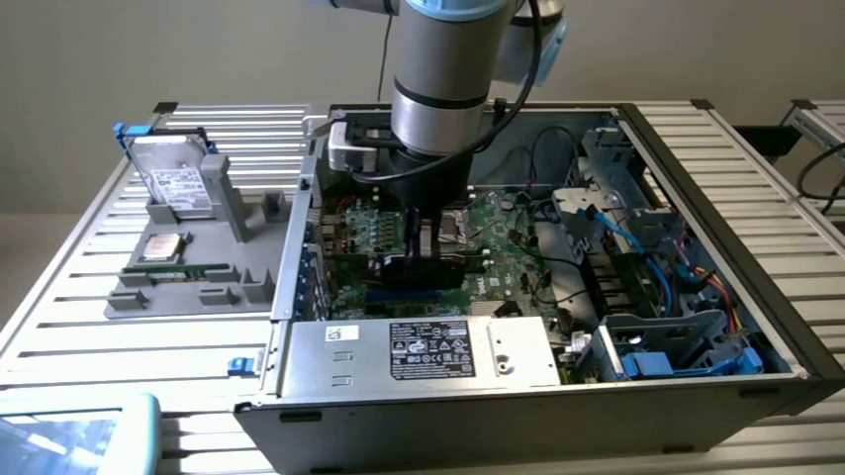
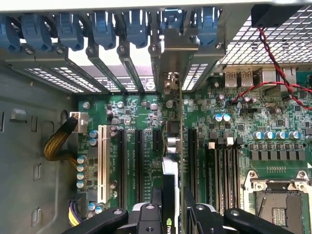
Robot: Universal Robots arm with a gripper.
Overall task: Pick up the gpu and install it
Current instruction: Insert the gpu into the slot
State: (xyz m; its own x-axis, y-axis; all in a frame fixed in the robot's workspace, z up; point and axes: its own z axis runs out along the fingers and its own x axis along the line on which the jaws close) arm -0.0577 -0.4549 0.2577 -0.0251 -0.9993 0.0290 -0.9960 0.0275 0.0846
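My gripper (image 1: pixel 425 247) is down inside the open computer case (image 1: pixel 779 336), over the green motherboard (image 1: pixel 509 242). It is shut on the gpu (image 1: pixel 425 272), a black-faced card held upright on its edge. In the wrist view the gpu (image 2: pixel 174 146) runs edge-on from between my black fingers (image 2: pixel 157 197) toward the rear of the case. Its metal bracket (image 2: pixel 181 46) stands at a rear slot opening. The card is lined up along the long black expansion slots (image 2: pixel 138 165). Whether its lower edge is seated in a slot I cannot tell.
A grey tray (image 1: pixel 178 297) at the exterior view's left holds a silver hard drive (image 1: pixel 178 188) and a memory stick (image 1: pixel 185 267). The silver power supply (image 1: pixel 422 351) fills the case front. A drive cage with blue cables (image 1: pixel 660 297) is at the right. A CPU socket (image 2: pixel 278 204) lies beside the card.
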